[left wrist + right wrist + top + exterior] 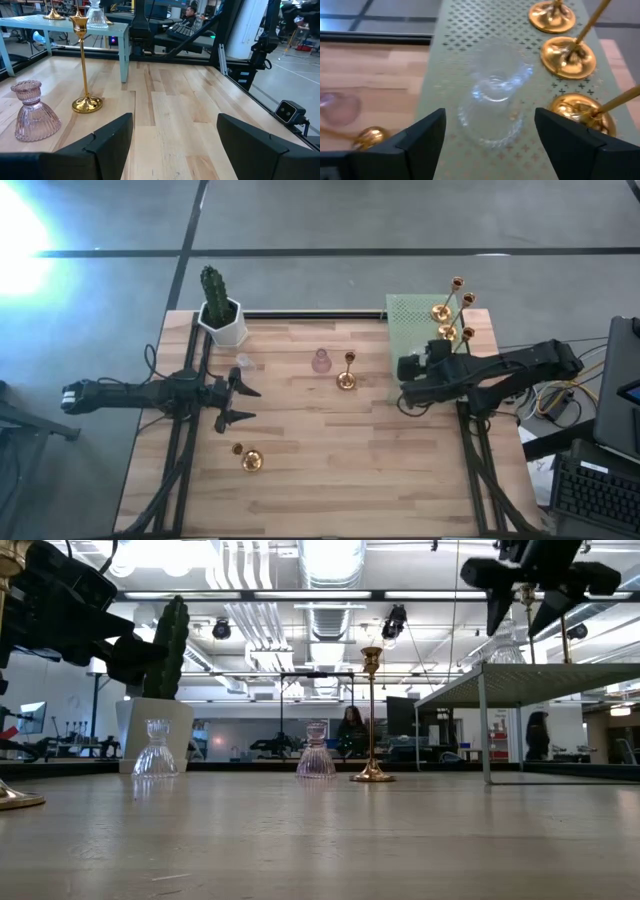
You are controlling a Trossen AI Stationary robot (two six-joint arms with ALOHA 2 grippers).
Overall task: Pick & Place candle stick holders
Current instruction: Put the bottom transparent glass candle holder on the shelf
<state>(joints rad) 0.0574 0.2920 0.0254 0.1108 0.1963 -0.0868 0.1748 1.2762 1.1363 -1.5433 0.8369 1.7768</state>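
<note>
A clear glass candle stick holder (495, 110) stands on the green perforated shelf (400, 320) at the table's far right. My right gripper (490, 142) hovers over it, open, with a finger on either side and apart from it. Beside it on the shelf stand several gold holders (447, 330). On the table top are a pink glass holder (321, 361), a gold holder (346, 377), a clear glass holder (243, 362) and another gold holder (250, 461). My left gripper (238, 404) waits open at the table's left, pointing level toward the right.
A white pot with a green cactus (220, 315) stands at the far left corner. The shelf stands on thin legs (483, 725) above the table top. Bare wood lies at the table's middle and near side (360, 480). People are in the room beyond.
</note>
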